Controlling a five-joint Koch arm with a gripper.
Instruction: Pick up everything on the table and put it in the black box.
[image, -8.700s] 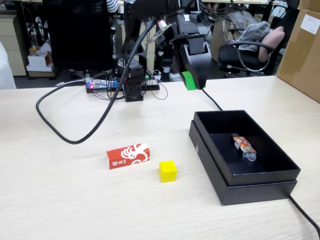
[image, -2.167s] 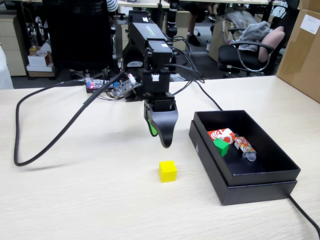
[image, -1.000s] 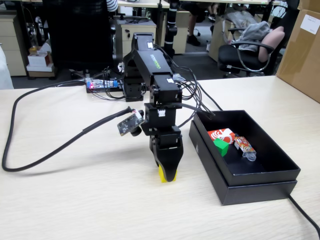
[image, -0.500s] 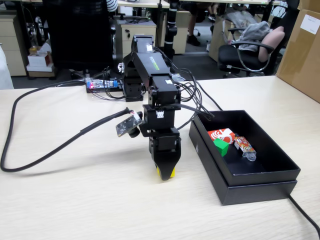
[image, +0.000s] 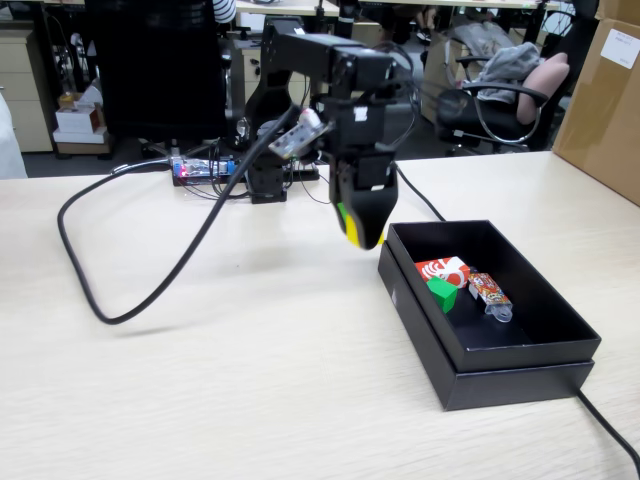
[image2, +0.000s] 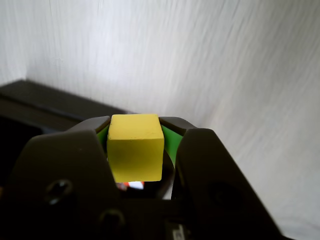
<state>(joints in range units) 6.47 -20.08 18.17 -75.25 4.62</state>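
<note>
The claw (image: 362, 235) hangs in the air above the table (image: 200, 380), just beside the far-left corner of the black box (image: 520, 375), and it pinches the yellow cube (image2: 135, 146) between its two dark jaws. In the wrist view the cube sits squarely in the grip, with green pads (image2: 168, 140) pressed to its sides and the pale wood grain of the tabletop (image2: 225, 65) blurred behind it; a dark edge of the box (image2: 45, 97) shows at the left. In the fixed view only a sliver of yellow (image: 345, 222) peeks out at the claw's tip.

Inside the box lie the red carton (image: 443, 270) with its white swirl and the green cube (image: 441, 293), touching each other near the left wall, with an orange candy wrapper (image: 488, 290) just to their right. A thick black cable (image: 120, 300) loops across the table to the left of the arm.
</note>
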